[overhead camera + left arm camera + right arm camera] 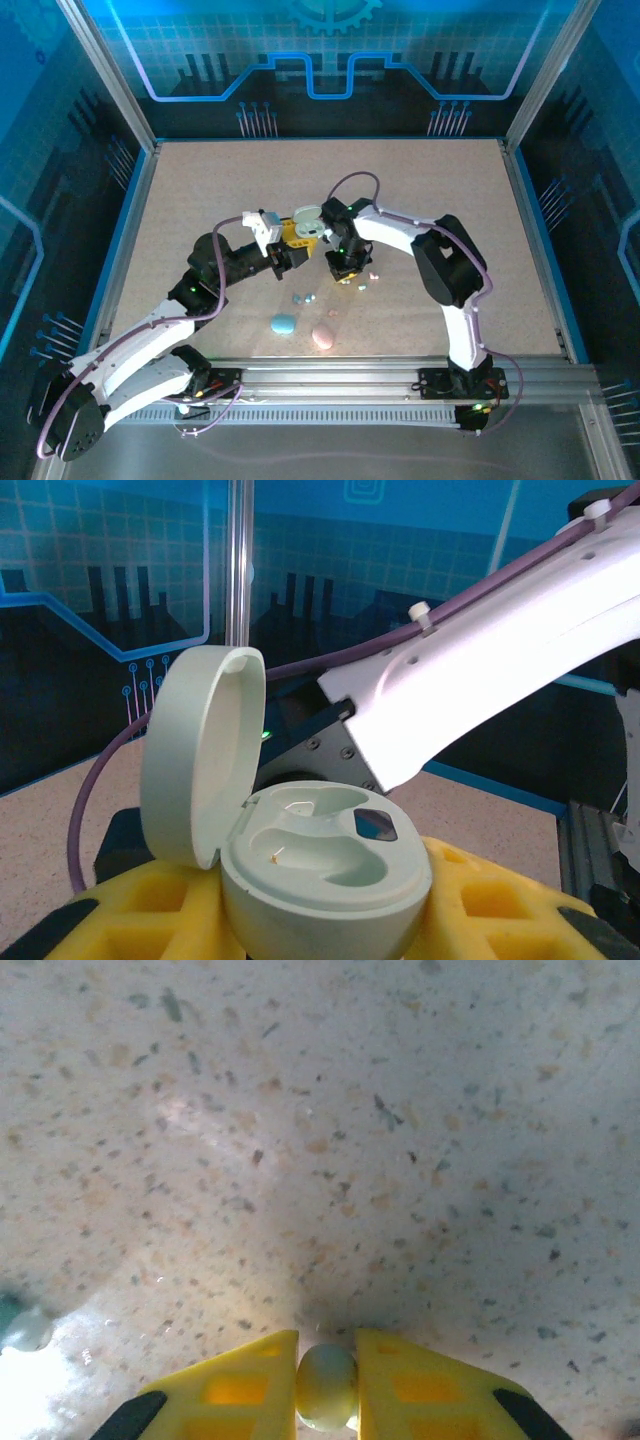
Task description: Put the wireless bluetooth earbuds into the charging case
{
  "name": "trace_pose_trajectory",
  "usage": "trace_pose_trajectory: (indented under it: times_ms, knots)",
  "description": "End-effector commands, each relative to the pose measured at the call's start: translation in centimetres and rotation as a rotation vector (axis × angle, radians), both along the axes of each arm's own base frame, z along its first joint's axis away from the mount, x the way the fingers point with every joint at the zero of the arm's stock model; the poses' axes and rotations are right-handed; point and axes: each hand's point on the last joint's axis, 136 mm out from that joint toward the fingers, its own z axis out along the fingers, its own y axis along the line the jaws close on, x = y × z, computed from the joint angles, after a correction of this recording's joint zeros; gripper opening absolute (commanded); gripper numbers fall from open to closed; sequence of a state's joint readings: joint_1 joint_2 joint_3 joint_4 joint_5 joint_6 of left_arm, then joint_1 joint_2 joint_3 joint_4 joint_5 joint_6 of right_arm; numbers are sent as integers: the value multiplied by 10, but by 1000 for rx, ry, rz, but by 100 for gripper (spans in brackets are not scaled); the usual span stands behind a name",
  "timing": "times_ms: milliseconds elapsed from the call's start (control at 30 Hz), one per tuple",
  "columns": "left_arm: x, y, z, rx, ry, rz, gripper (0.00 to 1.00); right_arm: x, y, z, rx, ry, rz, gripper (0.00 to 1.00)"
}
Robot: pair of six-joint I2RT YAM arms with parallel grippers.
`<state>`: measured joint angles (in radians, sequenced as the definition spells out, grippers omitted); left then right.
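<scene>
My left gripper [322, 920] is shut on a pale green charging case [330, 852], its yellow fingers [120, 920] pressing both sides. The lid [195, 750] stands open to the left and both wells are empty. From above, the case [309, 228] is held over the table's middle by the left gripper [297, 238]. Just right of it, my right gripper [346, 272] is low over the table. Its yellow fingers [245, 1385] are shut on a pale teal-grey earbud [326, 1392]. Two light blue earbuds [303, 298] and a pink earbud [331, 313] lie loose on the table.
A closed blue case [284, 325] and a closed pink case [323, 337] lie near the front. More pink earbuds [370, 277] lie right of the right gripper. The right arm's white link [500, 670] crosses close behind the open case. Another earbud [25, 1328] lies at left.
</scene>
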<state>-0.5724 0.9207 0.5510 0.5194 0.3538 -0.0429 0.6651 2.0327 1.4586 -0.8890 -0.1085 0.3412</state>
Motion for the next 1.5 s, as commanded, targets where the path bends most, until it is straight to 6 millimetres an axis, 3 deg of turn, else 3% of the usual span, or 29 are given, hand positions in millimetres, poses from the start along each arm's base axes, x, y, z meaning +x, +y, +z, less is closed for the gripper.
trace_pose_trajectory:
  times_ms: [0,167,300,400,533,700,1133,1467]
  knots:
    - [1,5,14,-7,-48,27,33,10,11,53,239,-57,-72,20]
    - [5,7,12,-4,-51,49,33,15,6,124,639,-82,-153,20]
    - [9,9,8,6,-52,70,33,16,-11,175,943,-65,-193,18]
    - [13,10,3,10,-47,87,33,11,-21,207,1128,-15,-182,19]
    - [14,10,-2,17,-37,88,33,3,-26,234,1230,6,-127,19]
    - [14,9,-5,22,-32,80,33,-7,-26,253,1276,30,-70,20]
    - [18,-6,-15,35,-39,22,33,-2,-25,272,1262,-19,-160,20]
    - [27,-32,-22,78,-138,3,33,-9,-16,301,1271,-114,-132,21]
